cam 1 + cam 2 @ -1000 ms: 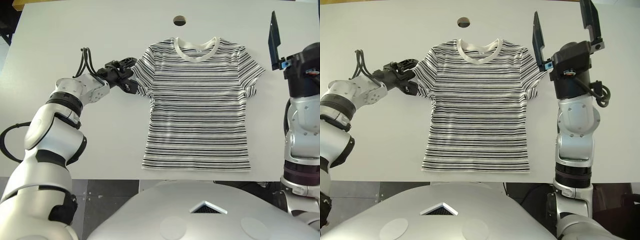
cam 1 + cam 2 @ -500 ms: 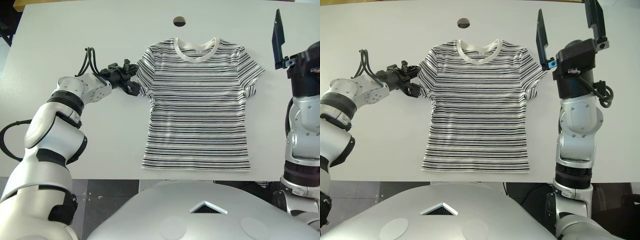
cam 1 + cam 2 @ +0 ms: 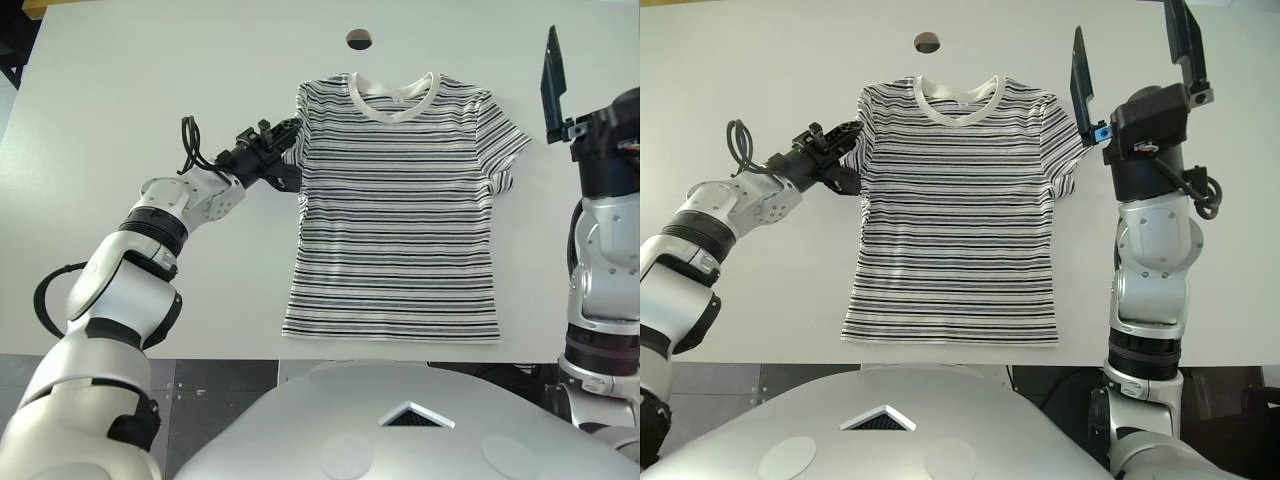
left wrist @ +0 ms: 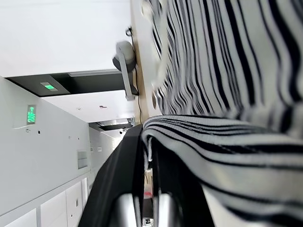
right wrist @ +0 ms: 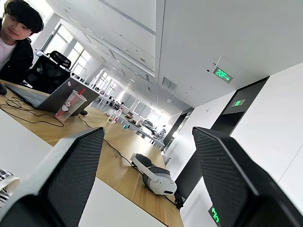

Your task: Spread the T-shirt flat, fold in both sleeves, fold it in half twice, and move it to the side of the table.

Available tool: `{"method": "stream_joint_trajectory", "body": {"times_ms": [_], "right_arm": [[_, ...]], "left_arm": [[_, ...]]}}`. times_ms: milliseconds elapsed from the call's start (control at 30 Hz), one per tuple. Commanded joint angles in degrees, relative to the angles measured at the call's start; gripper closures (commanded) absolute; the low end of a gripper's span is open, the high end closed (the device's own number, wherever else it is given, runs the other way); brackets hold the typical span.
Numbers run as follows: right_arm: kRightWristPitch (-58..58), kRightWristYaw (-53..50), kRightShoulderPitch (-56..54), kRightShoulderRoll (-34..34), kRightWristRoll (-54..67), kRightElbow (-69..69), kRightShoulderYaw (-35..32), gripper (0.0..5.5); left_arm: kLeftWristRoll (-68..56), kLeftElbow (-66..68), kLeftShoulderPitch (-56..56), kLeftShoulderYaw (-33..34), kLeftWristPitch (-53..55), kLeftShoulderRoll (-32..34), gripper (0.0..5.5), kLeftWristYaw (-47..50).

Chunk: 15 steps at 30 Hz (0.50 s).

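Note:
The striped T-shirt (image 3: 395, 200) lies flat on the white table (image 3: 130, 80), collar at the far side. My left gripper (image 3: 281, 158) is at the shirt's left edge, shut on the left sleeve (image 4: 222, 156), which is drawn in against the shirt's body. In the left wrist view the striped cloth is pinched between the black fingers (image 4: 118, 175). The right sleeve (image 3: 505, 140) still lies spread out. My right gripper (image 3: 1130, 50) is held up above the table to the right of that sleeve, open, fingers pointing upward with nothing between them (image 5: 147, 175).
A dark round hole (image 3: 358, 40) sits in the table just beyond the collar. Bare table stretches to the left and to the far side of the shirt, with a narrower strip on the right. The table's near edge runs just below the hem.
My left gripper has moved right and slightly toward me, carrying the left sleeve in toward the shirt's body. The right arm has barely shifted.

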State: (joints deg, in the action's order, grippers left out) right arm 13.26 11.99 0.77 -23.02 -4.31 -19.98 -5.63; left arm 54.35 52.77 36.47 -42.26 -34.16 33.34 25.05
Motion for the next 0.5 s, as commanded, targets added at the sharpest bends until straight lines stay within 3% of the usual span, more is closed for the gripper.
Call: {"method": "stream_joint_trajectory", "body": {"times_ms": [33,200,400,500], "right_arm": [[0.95,0.34,0.74,-0.05,-0.16,1.4,-0.59,2.06],[1.54,-0.01,0.97,0.27,-0.6,2.16,-0.32,2.06],[1.39,-0.88,0.6,-0.78,-1.87,4.18,-2.01,2.06],[1.29,-4.54,-2.29,-5.24,-10.62,12.7,-3.28,2.06]], "left_arm": [[-0.64,-0.58,0.96,0.72,0.81,-2.95,5.38,-2.41],[-0.31,3.95,3.04,-0.43,1.51,-8.54,5.38,-5.86],[-1.72,6.44,2.63,-0.88,-1.26,-9.88,4.14,-11.02],[-3.29,3.72,2.04,0.3,-2.85,-8.49,3.75,-11.77]]}}
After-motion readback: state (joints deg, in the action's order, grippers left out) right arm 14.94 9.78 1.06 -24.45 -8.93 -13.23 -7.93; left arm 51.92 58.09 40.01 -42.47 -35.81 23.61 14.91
